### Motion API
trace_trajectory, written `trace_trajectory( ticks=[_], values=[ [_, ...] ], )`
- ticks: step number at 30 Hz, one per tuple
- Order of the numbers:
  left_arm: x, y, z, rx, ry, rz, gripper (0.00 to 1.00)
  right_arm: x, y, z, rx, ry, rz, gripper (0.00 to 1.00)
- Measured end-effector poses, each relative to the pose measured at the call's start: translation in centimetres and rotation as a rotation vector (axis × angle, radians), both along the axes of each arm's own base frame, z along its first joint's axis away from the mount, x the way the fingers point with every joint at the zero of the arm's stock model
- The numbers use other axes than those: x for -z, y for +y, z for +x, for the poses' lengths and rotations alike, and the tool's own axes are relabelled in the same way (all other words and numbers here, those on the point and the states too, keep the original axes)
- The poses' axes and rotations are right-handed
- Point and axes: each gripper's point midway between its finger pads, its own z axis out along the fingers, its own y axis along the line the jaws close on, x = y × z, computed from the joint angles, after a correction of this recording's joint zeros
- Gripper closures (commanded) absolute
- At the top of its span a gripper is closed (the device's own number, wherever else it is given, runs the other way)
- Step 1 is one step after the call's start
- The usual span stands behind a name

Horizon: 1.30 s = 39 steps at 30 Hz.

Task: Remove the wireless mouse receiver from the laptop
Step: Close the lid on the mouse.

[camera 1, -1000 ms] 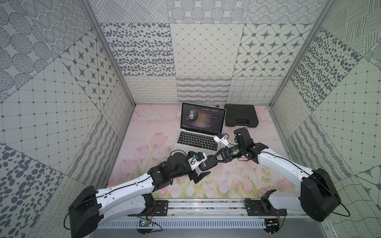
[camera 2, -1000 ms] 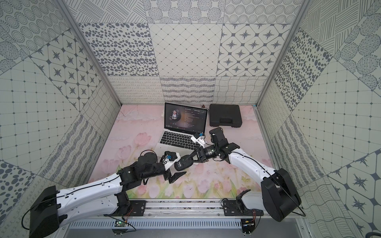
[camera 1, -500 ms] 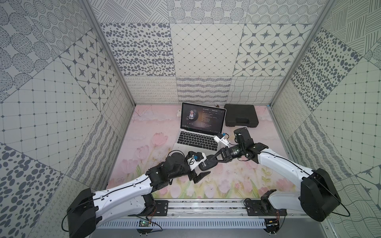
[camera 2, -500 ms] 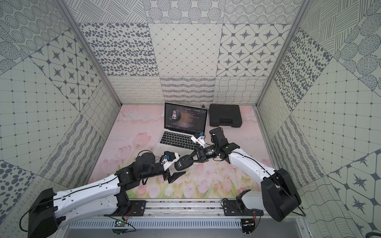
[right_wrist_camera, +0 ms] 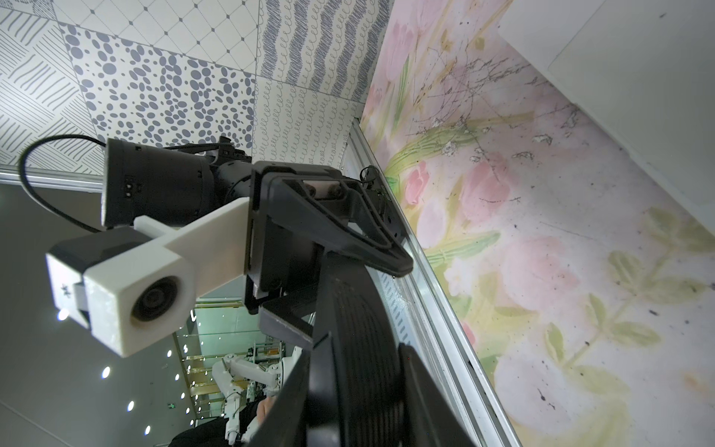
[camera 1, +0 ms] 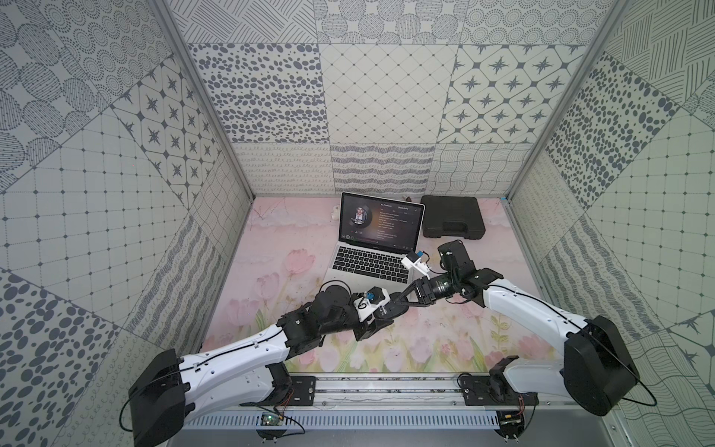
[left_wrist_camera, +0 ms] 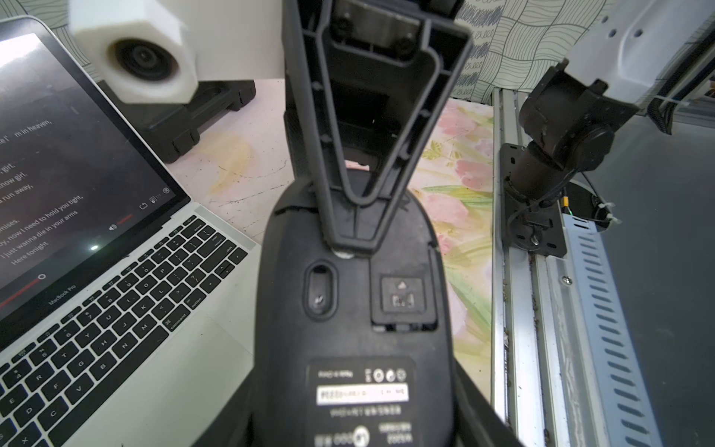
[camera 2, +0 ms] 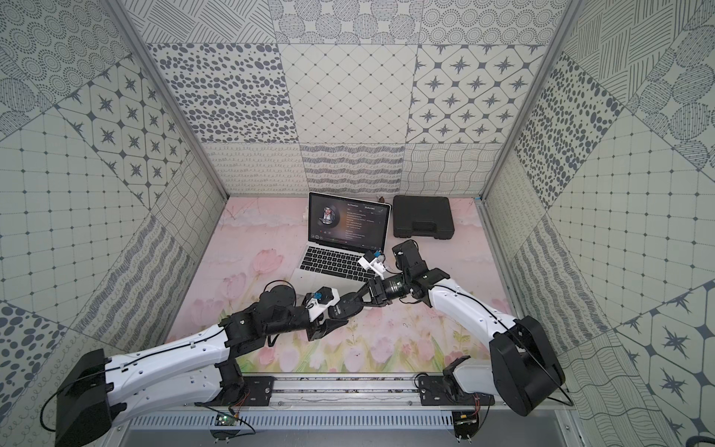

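Observation:
The silver laptop [camera 1: 350,284] [camera 2: 301,278] [left_wrist_camera: 166,379] stands open at the back middle of the mat with its screen lit. The wireless mouse receiver is hidden. A black mouse [camera 1: 390,308] [camera 2: 345,307] [left_wrist_camera: 348,309] hangs above the mat, just in front of the laptop's right corner, with its underside and label towards the left wrist camera. My right gripper [camera 1: 402,301] [camera 2: 356,300] is shut on its far end. My left gripper [camera 1: 381,314] [camera 2: 333,315] [left_wrist_camera: 356,367] has its jaws pressed against the two sides of the near end.
A black plastic case [camera 1: 452,216] [camera 2: 422,216] lies to the right of the laptop at the back wall. The metal rail [camera 1: 387,389] with both arm bases runs along the front. Patterned walls close in the mat on three sides.
My left gripper's jaws have come together from wide open onto the mouse's sides. The right gripper has kept its hold and its place.

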Motion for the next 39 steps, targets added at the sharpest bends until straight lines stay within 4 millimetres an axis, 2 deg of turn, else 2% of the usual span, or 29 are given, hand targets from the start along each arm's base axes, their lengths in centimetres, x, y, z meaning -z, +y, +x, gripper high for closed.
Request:
trace_trajectory(
  ticks=[3, 15, 19, 33, 39],
  values=[
    [0.02, -0.13, -0.09, 0.009, 0.007, 0.008, 0.70, 0.13, -0.05, -0.07, 0.000, 0.003, -0.006, 0.48],
    [0.15, -0.40, -0.03, 0.021, 0.004, 0.019, 0.74, -0.12, -0.23, -0.45, -0.002, 0.008, -0.009, 0.43],
    [0.28, -0.50, 0.03, 0.023, 0.007, 0.025, 0.75, -0.57, -0.44, -0.47, 0.006, -0.006, -0.004, 0.43],
    [-0.16, -0.19, -0.20, 0.023, 0.003, 0.025, 0.76, -0.23, -0.64, -0.59, 0.011, 0.007, -0.021, 0.46],
    [-0.46, -0.14, -0.26, 0.024, -0.002, 0.018, 0.77, -0.34, -0.61, -0.95, 0.001, -0.005, -0.020, 0.58]
  ],
)
